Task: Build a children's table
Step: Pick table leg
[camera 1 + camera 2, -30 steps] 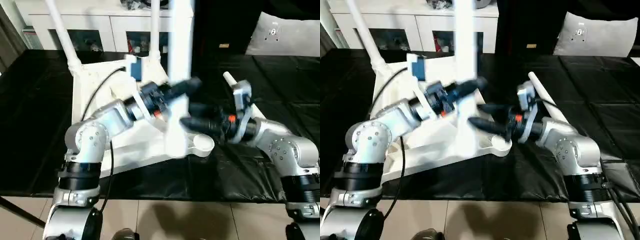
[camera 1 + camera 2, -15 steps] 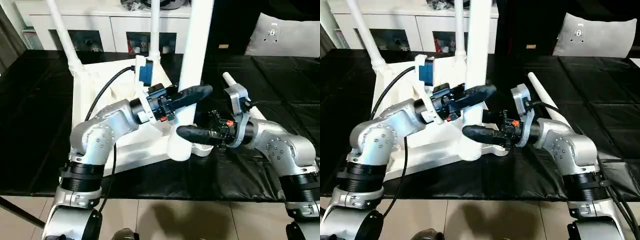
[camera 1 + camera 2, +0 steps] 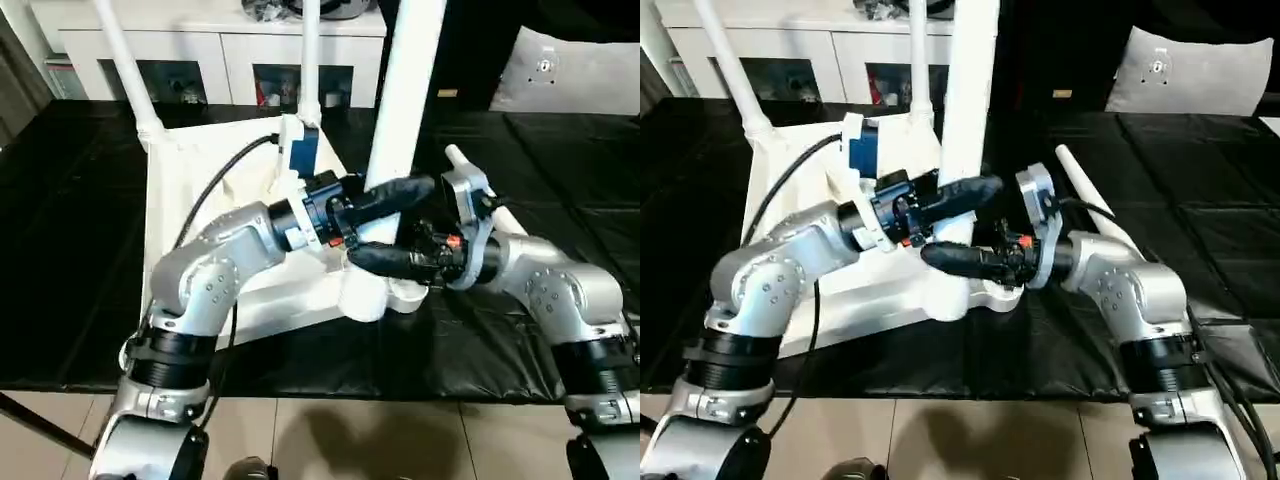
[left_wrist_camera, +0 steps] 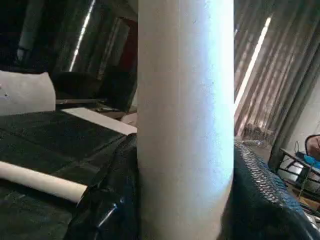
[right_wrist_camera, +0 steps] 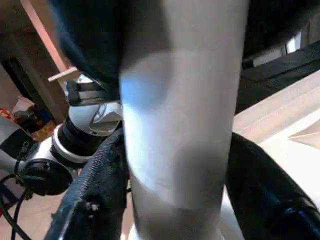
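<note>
The children's table top (image 3: 185, 175) lies upside down on the black mat, with two white legs (image 3: 122, 55) standing in its far corner sockets. A third leg (image 3: 410, 80) is held nearly upright, its thick end (image 3: 362, 298) resting by the near right corner socket (image 3: 408, 292). My left gripper (image 3: 410, 190) is shut on this leg at mid height; its fingers (image 4: 260, 200) press both sides. My right gripper (image 3: 360, 258) grips the same leg lower down, with its fingers (image 5: 95, 195) tight against it. A fourth leg (image 3: 1085, 185) lies on the mat behind my right arm.
A white cabinet (image 3: 200, 45) with glass doors stands behind the mat. A pale cushion (image 3: 570, 70) rests at the back right. The mat's front edge (image 3: 330, 385) meets tiled floor close to my body.
The held leg has shifted right and stands steadier over the near corner. My right gripper's fingers have closed in on its lower part. My left arm followed to the right.
</note>
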Motion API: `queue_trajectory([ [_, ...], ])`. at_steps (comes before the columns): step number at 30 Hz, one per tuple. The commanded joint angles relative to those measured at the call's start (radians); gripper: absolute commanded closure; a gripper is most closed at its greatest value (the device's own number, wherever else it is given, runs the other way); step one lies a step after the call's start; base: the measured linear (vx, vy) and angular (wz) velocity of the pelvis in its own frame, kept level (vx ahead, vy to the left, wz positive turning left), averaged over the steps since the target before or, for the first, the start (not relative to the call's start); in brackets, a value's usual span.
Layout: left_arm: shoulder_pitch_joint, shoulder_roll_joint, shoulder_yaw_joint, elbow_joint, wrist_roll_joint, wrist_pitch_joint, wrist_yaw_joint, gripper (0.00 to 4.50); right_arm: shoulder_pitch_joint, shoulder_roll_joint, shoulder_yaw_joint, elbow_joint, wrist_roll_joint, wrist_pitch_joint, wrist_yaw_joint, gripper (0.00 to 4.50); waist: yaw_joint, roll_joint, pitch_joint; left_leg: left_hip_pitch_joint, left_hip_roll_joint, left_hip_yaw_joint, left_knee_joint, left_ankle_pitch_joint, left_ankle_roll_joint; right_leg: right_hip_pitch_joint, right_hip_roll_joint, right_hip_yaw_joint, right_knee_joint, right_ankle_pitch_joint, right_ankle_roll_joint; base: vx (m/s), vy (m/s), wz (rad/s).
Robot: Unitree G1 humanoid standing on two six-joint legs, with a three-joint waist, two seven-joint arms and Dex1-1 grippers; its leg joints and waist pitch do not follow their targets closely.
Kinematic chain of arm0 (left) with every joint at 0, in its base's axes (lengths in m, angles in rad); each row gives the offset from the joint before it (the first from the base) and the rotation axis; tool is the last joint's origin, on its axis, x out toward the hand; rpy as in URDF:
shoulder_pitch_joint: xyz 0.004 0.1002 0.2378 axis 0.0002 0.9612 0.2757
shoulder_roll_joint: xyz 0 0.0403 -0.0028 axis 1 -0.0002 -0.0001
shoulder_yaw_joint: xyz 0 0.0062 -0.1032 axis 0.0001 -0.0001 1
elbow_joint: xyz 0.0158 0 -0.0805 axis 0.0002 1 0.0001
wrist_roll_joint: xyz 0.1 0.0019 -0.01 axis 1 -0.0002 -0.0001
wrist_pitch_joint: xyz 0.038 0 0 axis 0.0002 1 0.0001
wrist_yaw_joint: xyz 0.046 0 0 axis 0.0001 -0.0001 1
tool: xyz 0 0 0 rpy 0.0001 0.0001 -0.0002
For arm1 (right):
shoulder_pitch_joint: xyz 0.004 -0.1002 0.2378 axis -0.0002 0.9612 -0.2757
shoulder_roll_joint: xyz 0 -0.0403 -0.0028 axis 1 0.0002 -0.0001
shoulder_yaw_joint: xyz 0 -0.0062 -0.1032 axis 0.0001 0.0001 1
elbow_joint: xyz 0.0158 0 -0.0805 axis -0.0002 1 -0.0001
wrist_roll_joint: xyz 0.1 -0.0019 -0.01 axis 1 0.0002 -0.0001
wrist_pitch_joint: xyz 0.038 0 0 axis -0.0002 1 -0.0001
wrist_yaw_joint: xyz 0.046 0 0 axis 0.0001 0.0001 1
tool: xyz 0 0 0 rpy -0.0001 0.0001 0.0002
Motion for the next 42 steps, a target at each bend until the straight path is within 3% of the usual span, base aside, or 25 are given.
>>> queue_trajectory([
  [1, 0.002, -0.002, -0.007, -0.024, -0.003, -0.011, -0.006, 2.62, -0.013, -0.006, 0.020, 0.002, -0.017, -0.014, 0.000, 2.06, 0.003, -0.022, -0.075, 0.020, 0.026, -0.003, -0.057, -0.108, 0.057, 0.054, -0.066, 0.031, -0.063, -0.130, -0.204, 0.000, 0.000, 0.00],
  [7, 0.001, -0.008, -0.011, -0.026, 0.002, -0.013, -0.003, 2.62, -0.009, -0.005, 0.040, 0.003, -0.034, -0.021, 0.005, 2.53, 0.003, -0.021, -0.074, 0.021, 0.026, -0.004, -0.057, -0.120, 0.053, 0.052, -0.065, 0.031, -0.064, -0.146, -0.199, 0.000, 0.000, 0.00],
  [16, 0.005, -0.001, -0.030, -0.028, 0.019, -0.016, -0.010, 2.62, -0.012, -0.005, 0.044, 0.012, -0.033, 0.003, -0.001, 2.61, 0.003, -0.021, -0.075, 0.021, 0.026, -0.004, -0.057, -0.118, 0.056, 0.052, -0.064, 0.031, -0.063, -0.141, -0.201, 0.000, 0.000, 0.00],
  [17, 0.005, -0.001, -0.030, -0.028, 0.019, -0.016, -0.010, 2.62, -0.012, -0.005, 0.044, 0.012, -0.033, 0.003, -0.001, 2.06, 0.003, -0.021, -0.075, 0.021, 0.026, -0.004, -0.057, -0.119, 0.055, 0.052, -0.064, 0.031, -0.064, -0.143, -0.201, 0.000, 0.000, 0.00],
  [18, 0.006, 0.000, -0.032, -0.028, 0.022, -0.017, -0.011, 2.62, -0.012, -0.005, 0.044, 0.012, -0.029, 0.011, 0.004, 1.92, 0.003, -0.020, -0.075, 0.021, 0.026, -0.004, -0.057, -0.120, 0.053, 0.053, -0.065, 0.031, -0.063, -0.146, -0.201, 0.000, 0.000, 0.00],
  [23, 0.009, 0.008, -0.043, -0.031, 0.032, -0.020, -0.017, 2.62, -0.009, -0.011, 0.047, 0.003, -0.037, 0.014, 0.001, 1.63, 0.003, -0.021, -0.075, 0.021, 0.026, -0.004, -0.056, -0.123, 0.051, 0.052, -0.065, 0.032, -0.063, -0.144, -0.202, 0.000, 0.000, 0.00],
  [29, 0.014, 0.014, -0.053, -0.036, 0.039, -0.019, -0.029, 2.62, -0.014, -0.008, 0.047, 0.008, -0.035, 0.011, 0.011, 1.63, 0.003, -0.021, -0.073, 0.021, 0.026, -0.005, -0.057, -0.140, 0.043, 0.051, -0.066, 0.032, -0.066, -0.179, -0.192, 0.000, 0.000, 0.00],
  [36, 0.015, 0.024, -0.062, -0.034, 0.040, -0.023, -0.037, 2.62, -0.013, -0.014, 0.044, 0.008, -0.029, 0.010, 0.020, 2.32, 0.002, -0.021, -0.073, 0.021, 0.026, -0.005, -0.057, -0.147, 0.039, 0.050, -0.066, 0.032, -0.067, -0.191, -0.186, 0.000, 0.000, 0.00],
  [42, 0.013, 0.028, -0.060, -0.029, 0.043, -0.024, -0.042, 2.62, -0.010, -0.017, 0.051, 0.007, -0.034, 0.008, 0.027, 2.54, 0.002, -0.021, -0.073, 0.020, 0.026, -0.005, -0.057, -0.142, 0.040, 0.050, -0.066, 0.033, -0.066, -0.182, -0.189, 0.000, 0.000, 0.00],
])
